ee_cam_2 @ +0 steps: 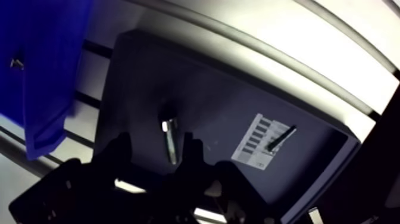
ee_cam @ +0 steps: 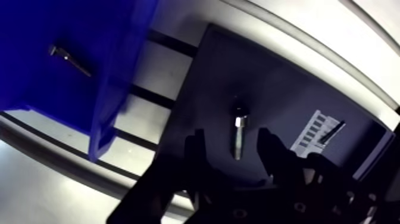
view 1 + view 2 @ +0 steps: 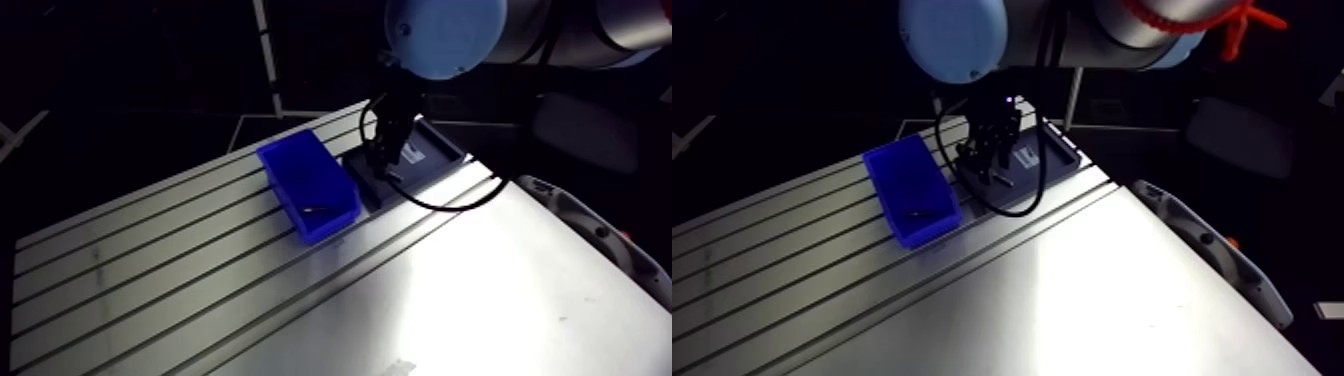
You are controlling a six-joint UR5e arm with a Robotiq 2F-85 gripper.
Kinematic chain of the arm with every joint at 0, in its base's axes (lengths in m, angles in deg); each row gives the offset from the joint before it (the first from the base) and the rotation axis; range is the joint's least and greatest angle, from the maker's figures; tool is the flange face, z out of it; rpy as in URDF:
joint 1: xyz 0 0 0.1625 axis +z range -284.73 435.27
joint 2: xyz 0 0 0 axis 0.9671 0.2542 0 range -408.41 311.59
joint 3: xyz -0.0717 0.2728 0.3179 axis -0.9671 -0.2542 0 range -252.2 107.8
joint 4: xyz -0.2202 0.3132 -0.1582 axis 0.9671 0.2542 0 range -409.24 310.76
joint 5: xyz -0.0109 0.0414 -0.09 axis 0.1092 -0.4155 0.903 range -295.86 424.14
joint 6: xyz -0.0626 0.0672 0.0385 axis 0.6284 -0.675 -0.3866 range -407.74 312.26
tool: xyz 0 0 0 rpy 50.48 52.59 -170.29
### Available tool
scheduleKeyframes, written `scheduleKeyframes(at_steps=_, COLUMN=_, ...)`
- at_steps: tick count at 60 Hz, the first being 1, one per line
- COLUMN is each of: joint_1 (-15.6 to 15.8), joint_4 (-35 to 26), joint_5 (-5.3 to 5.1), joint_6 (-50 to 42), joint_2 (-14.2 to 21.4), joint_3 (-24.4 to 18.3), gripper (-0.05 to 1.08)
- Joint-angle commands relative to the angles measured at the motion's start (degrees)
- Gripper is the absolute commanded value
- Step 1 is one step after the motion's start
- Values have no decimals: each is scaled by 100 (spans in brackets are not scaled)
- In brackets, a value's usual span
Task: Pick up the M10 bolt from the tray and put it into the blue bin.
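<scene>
Bolt (image 2: 238, 136) is seen lying flat on the tray (image 2: 286, 89), near the centre of the wrist view, between the wide-spread fingers of the gripper (image 2: 231, 140), evidently lined up for a grasp across its shank. Nothing is held; the bin (image 3: 328, 224) is set just left of the tray.

blue bin (image 2: 119, 71): upright, open top.
tray (image 2: 286, 89): dark, shallow, just beside blue bin.
M10 bolt (image 2: 238, 137): silvery, lying flat on tray floor.
</scene>
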Motion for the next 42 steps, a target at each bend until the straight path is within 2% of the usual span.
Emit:
scheduleKeyframes(at_steps=1, joint_1=-4, joint_4=89, joint_5=-1, joint_6=9, joint_2=-30, joint_3=58, gripper=44)
scheduleKeyframes(at_steps=42, joint_1=-40, joint_4=117, joint_5=-1, joint_6=9, joint_2=-66, joint_3=59, gripper=49)
